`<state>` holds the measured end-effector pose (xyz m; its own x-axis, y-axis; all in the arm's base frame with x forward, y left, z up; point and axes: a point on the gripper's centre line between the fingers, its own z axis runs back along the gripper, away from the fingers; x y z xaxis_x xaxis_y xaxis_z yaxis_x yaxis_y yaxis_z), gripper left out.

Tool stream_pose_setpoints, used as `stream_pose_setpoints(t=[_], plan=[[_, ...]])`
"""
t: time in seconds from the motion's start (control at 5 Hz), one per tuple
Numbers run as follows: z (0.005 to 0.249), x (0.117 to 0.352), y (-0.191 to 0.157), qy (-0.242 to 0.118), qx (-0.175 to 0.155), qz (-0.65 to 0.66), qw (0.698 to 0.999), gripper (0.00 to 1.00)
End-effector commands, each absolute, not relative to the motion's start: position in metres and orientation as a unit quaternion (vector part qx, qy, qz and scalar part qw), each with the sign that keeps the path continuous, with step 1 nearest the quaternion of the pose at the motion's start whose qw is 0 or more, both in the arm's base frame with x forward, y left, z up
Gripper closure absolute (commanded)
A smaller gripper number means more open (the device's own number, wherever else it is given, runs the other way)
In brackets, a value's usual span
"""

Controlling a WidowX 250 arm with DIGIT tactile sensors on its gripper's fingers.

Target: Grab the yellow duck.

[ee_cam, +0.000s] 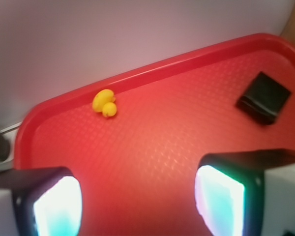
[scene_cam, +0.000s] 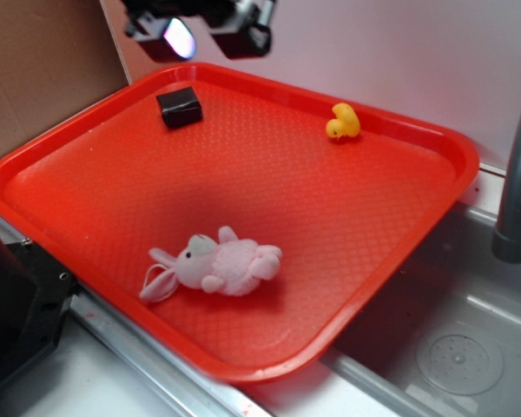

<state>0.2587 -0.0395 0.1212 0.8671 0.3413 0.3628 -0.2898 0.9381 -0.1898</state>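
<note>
The yellow duck (scene_cam: pixel 342 122) is tiny and glossy and sits near the far right rim of the red tray (scene_cam: pixel 391 252). In the wrist view the duck (ee_cam: pixel 104 103) lies by the tray's far rim (ee_cam: pixel 152 69), up and left of the fingers. My gripper (scene_cam: pixel 200 36) hangs high over the tray's far left corner, well to the left of the duck. It is open, its two glowing pads (ee_cam: pixel 59 206) wide apart with only bare tray between them (ee_cam: pixel 137 201).
A small black block (scene_cam: pixel 179 107) sits on the tray below the gripper, also seen in the wrist view (ee_cam: pixel 263 97). A pink plush bunny (scene_cam: pixel 215 267) lies near the tray's front. A grey faucet (scene_cam: pixel 519 174) and sink basin (scene_cam: pixel 451 347) stand to the right.
</note>
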Motion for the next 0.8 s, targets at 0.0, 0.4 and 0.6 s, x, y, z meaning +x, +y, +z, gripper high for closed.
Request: stream_pose_setpoints(t=[0.0, 0.4, 0.6], plan=[[0.098, 0.320, -0.046, -0.220, -0.059, 0.174, 0.958, 0.00], [0.068, 0.365, -0.049, -0.207, -0.046, 0.171, 0.962, 0.00], [0.052, 0.383, -0.052, -0.199, -0.037, 0.147, 0.968, 0.00]])
